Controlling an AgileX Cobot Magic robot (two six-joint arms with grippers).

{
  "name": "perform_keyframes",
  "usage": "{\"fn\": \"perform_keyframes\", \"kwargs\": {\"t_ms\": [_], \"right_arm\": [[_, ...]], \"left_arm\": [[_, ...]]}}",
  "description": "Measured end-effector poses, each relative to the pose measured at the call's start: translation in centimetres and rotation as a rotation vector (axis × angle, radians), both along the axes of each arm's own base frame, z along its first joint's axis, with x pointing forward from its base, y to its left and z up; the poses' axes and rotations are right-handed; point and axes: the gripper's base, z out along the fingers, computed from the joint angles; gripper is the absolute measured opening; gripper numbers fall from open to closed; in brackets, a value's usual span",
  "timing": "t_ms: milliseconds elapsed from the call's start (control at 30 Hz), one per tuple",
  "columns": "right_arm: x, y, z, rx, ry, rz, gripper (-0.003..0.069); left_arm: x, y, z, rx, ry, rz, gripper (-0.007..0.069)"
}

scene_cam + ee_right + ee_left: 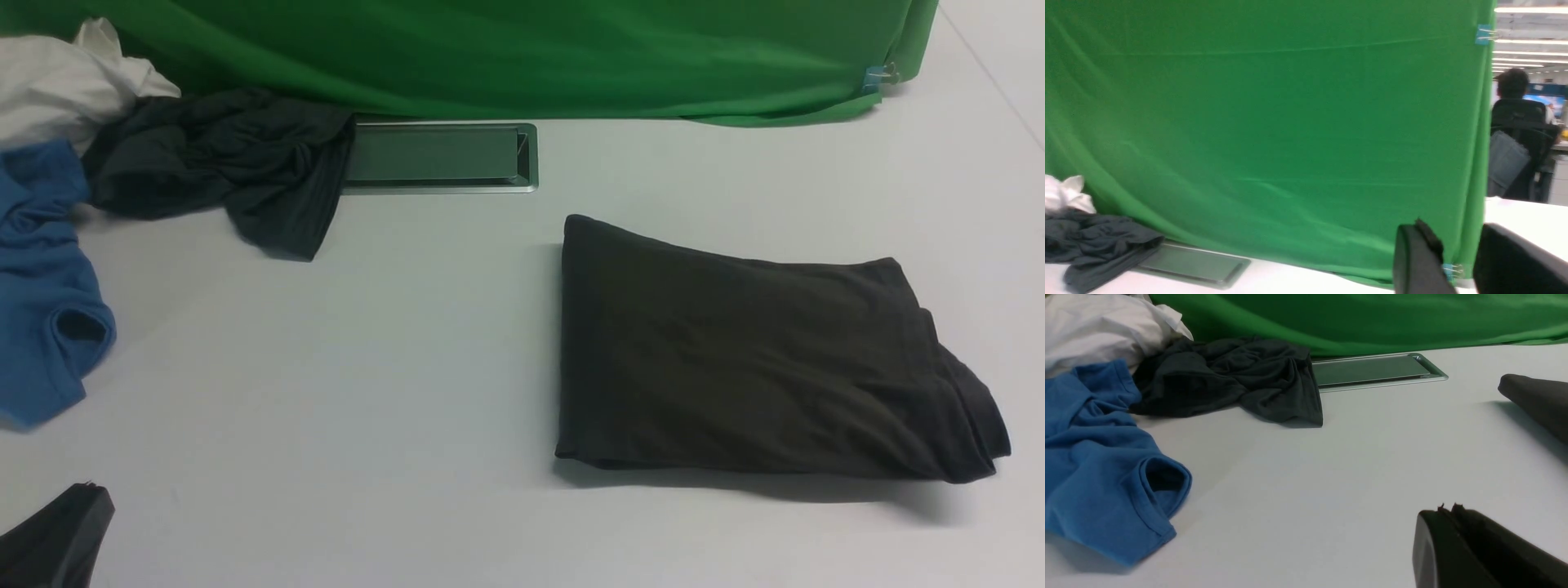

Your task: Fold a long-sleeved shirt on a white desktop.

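Note:
The long-sleeved shirt [751, 359] lies folded into a thick dark olive-brown rectangle on the right half of the white desktop [367, 367]. One corner of it shows in the left wrist view [1539, 402]. My left gripper [86, 494] sits low at the near left, far from the shirt, its fingers pressed together with nothing in them [1447, 508]. My right gripper [1453, 230] is out of the front view. It stands open and empty, facing the green cloth. The shirt is hidden from the right wrist view.
A dark teal-grey garment [220, 163], a bright blue garment [41, 286] and a white garment [57, 82] are heaped at the far left. The silver-rimmed cable hatch [437, 155] lies beside them. The green cloth [531, 57] hangs along the back edge.

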Motion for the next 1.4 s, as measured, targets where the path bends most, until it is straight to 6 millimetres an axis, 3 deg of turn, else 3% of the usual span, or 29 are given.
{"fn": "perform_keyframes", "kwargs": {"t_ms": [233, 367, 533, 567, 600, 733, 1400], "right_arm": [[0.1, -0.6, -0.2, 0.000, 0.004, -0.139, 0.0239], [0.7, -0.8, -1.7, -0.024, 0.043, -0.187, 0.0239], [1.3, -1.0, -7.3, -0.047, 0.158, -0.226, 0.0239], [1.3, -1.0, -7.5, -0.047, 0.162, -0.228, 0.0239], [1.5, -1.0, -9.4, -0.051, 0.207, -0.229, 0.0239], [1.5, -1.1, -11.3, -0.057, 0.322, -0.237, 0.0239], [1.4, -1.5, -11.4, -0.046, 0.330, -0.311, 0.0240]], "left_arm": [[0.0, 0.0, 0.0, 0.001, 0.000, 0.000, 0.0020], [0.0, 0.0, 0.0, 0.002, 0.000, 0.000, 0.0020], [0.0, 0.0, 0.0, 0.003, 0.000, 0.000, 0.0020], [0.0, 0.0, 0.0, 0.003, 0.000, 0.000, 0.0020], [0.0, 0.0, 0.0, 0.003, -0.001, 0.000, 0.0020], [0.0, 0.0, 0.0, 0.003, -0.003, 0.000, 0.0020], [0.0, 0.0, 0.0, 0.007, -0.003, 0.001, 0.0020]]}}
